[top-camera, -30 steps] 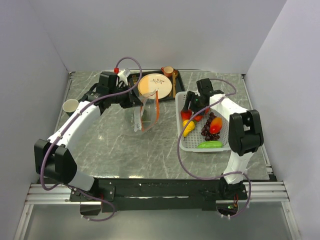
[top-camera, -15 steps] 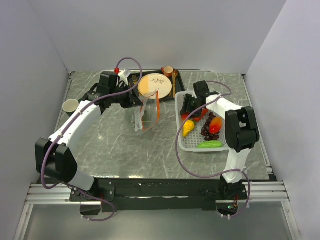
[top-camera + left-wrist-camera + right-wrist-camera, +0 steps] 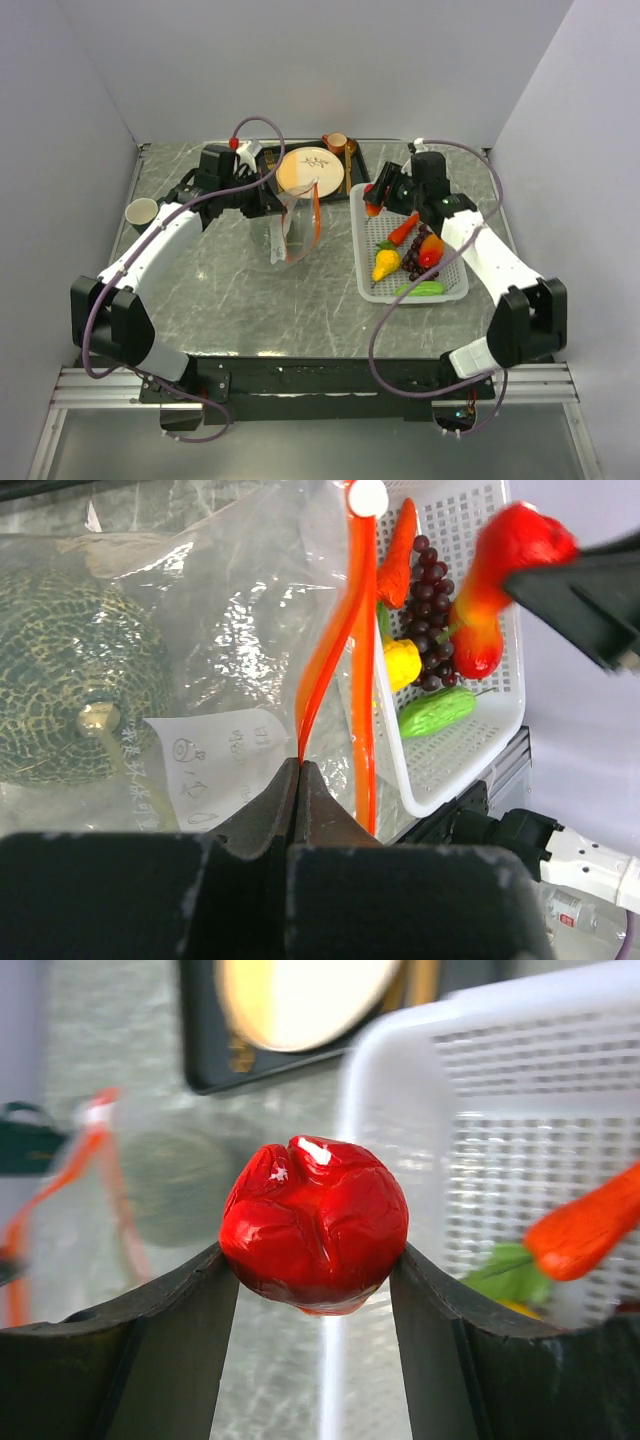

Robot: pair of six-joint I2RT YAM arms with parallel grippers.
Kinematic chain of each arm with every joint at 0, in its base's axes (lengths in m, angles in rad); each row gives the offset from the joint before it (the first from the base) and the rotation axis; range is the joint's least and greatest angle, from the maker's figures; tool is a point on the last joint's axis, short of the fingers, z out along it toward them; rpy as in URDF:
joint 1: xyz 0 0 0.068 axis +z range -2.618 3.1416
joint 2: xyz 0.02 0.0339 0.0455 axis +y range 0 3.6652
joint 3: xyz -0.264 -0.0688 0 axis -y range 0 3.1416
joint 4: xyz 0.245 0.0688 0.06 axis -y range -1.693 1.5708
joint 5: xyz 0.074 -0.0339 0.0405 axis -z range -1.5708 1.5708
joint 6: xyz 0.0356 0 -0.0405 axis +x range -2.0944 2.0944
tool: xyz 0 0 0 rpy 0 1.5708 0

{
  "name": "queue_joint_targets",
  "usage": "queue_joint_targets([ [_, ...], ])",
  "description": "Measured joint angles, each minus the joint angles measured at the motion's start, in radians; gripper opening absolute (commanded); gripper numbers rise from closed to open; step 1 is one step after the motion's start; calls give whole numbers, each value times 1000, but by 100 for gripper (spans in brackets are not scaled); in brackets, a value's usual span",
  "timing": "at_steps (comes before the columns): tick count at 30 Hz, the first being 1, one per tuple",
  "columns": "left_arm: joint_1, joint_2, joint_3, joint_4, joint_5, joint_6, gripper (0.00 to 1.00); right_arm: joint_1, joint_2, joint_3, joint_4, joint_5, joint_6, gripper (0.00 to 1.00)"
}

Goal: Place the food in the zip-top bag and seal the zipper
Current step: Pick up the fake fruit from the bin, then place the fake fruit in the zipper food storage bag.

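The clear zip-top bag (image 3: 288, 232) hangs over the table's middle with the round green melon (image 3: 70, 695) inside it. My left gripper (image 3: 278, 198) is shut on the bag's mouth edge, pinching the orange-red zipper (image 3: 335, 650) strip at its lower end. My right gripper (image 3: 312, 1258) is shut on a red piece (image 3: 315, 1222), held in the air above the far left corner of the white basket (image 3: 364, 285), right of the bag. In the basket lie a carrot (image 3: 403, 228), a yellow pear (image 3: 385, 265), dark grapes (image 3: 413, 258), a cucumber (image 3: 420, 288) and another red piece (image 3: 431, 248).
A black tray with a round plate (image 3: 310, 168) and a brown cup (image 3: 336, 143) stands behind the bag. A paper cup (image 3: 141, 211) sits at the far left by the wall. Walls close in on three sides.
My right gripper closed on the red piece in the basket and lifted it up and back to the basket's far left corner. The left arm and the bag have stayed put.
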Motion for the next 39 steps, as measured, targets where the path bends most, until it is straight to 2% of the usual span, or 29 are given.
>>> queue_joint_targets([
  [6,0,-1,-10,2,0,-8,1,154,-114,-116,140,44,114,32],
  [15,0,-21,-23,19,0,-22,1,386,-115,-142,362,150,217,32],
  [24,0,-34,-21,42,-23,-53,1,450,7,-138,439,225,247,33],
  [35,0,-79,-16,64,-64,-84,1,504,135,-74,486,208,238,42],
  [39,0,-85,-16,63,-83,-87,1,504,162,-36,479,173,228,42],
])
